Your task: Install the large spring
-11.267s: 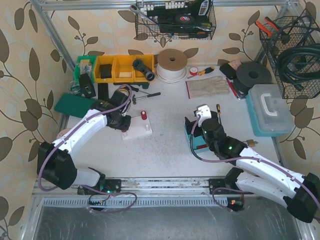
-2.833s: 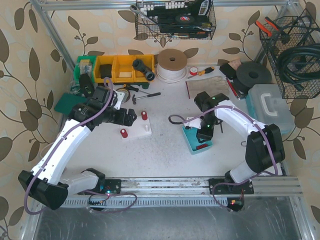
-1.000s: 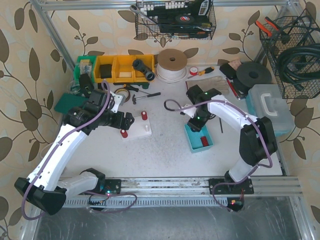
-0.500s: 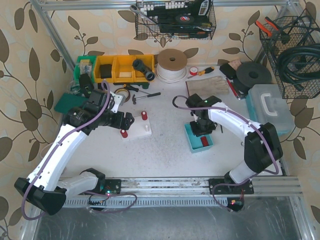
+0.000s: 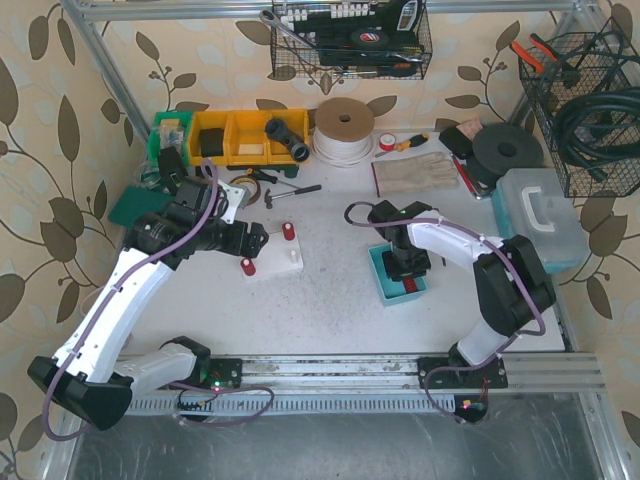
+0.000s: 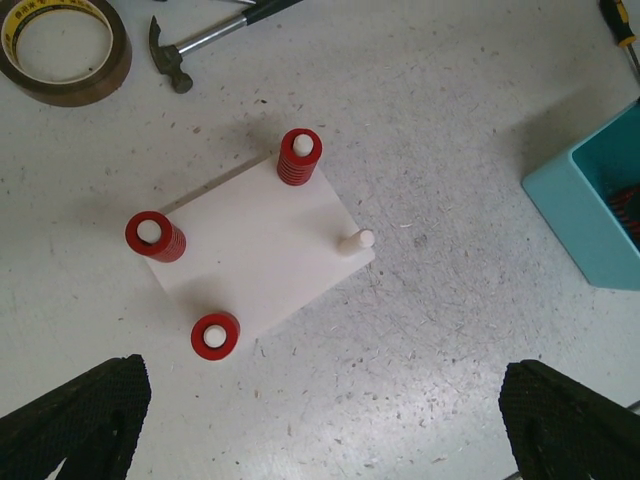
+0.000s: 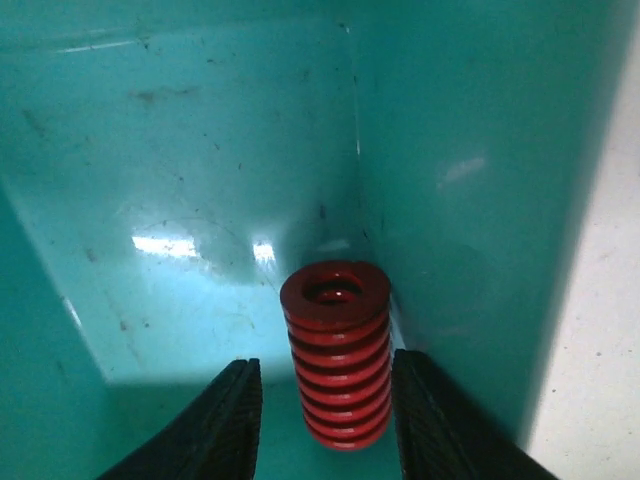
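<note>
Straddling the large spring [image 7: 335,350] in the teal bin [image 7: 200,150], the right fingers [image 7: 215,425] may be clamped, I cannot tell; left fingers [image 6: 80,410] spread wide. Closing off-centre could topple the spring.

Far row on the table [image 5: 330,300], left to right: green bin [image 5: 170,130], yellow bins [image 5: 235,137], big white roll [image 5: 344,128], red tape roll [image 5: 387,143], screwdriver [image 5: 405,144]. Hammer [image 5: 290,192] just right of brown tape ring [image 6: 63,45]. Cloth [image 5: 415,172], black disc [image 5: 507,151], pale blue toolbox [image 5: 540,217] at right. Wire baskets [image 5: 350,40] hang above.
</note>
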Controlling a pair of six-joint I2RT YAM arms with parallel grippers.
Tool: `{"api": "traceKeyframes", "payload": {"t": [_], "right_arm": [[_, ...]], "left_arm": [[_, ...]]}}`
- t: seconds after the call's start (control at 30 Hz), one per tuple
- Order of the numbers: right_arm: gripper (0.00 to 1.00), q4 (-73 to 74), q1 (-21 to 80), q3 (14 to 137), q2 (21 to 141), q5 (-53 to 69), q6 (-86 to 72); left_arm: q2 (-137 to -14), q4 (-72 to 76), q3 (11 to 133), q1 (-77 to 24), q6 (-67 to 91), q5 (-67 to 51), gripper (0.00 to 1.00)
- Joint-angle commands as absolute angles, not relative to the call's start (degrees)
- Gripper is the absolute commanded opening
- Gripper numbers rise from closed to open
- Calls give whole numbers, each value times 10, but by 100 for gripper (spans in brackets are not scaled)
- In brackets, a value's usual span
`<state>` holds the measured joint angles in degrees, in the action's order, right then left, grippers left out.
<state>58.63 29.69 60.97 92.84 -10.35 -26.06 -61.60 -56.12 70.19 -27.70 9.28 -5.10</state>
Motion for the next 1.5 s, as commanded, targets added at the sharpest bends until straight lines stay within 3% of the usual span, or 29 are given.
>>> {"api": "traceKeyframes", "payload": {"t": [0.0,0.37,0.57,0.7,0.93,1.2,1.47], "right_arm": [[40,570,301,599,963,-126,-280],[41,528,303,584,1010,-121,-279],[30,515,300,585,1016,-140,-236],[28,515,296,620,1018,-137,-205],[44,568,297,638,998,-102,-176],[51,656,297,659,955,-54,-156],[53,694,303,684,958,-38,-147]], "left_arm": [[-612,-564,729,-275,100,-60,97],[-612,-567,732,-275,100,-57,97],[-613,-566,736,-275,102,-51,97],[-609,-566,738,-275,105,-44,97],[-593,-558,727,-275,118,-45,97],[-594,-548,725,-275,119,-49,97],[-590,-541,712,-275,118,-57,97]]}}
